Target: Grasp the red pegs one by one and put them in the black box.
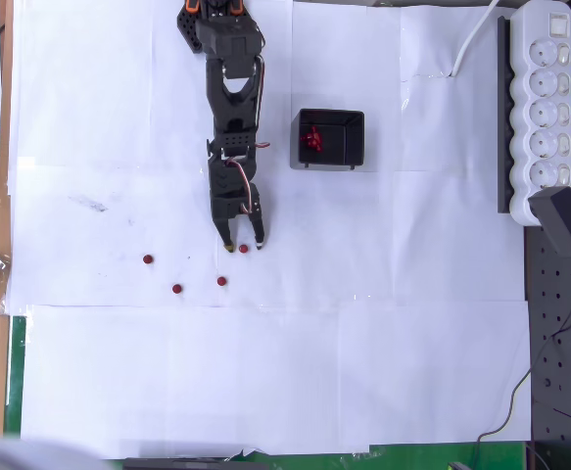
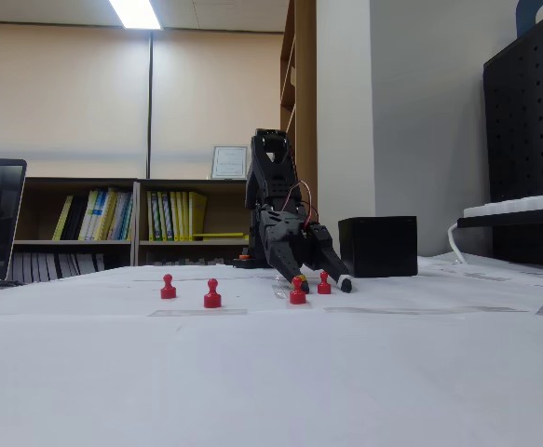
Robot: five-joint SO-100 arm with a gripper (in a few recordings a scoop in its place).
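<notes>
Gripper (image 1: 245, 243) reaches down to the table, jaws parted around a red peg (image 1: 243, 249).

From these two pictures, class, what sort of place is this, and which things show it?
Probably an office or lab: bookshelves with books along the back wall, a ceiling strip light, and a paper-covered table with a power strip.
</notes>
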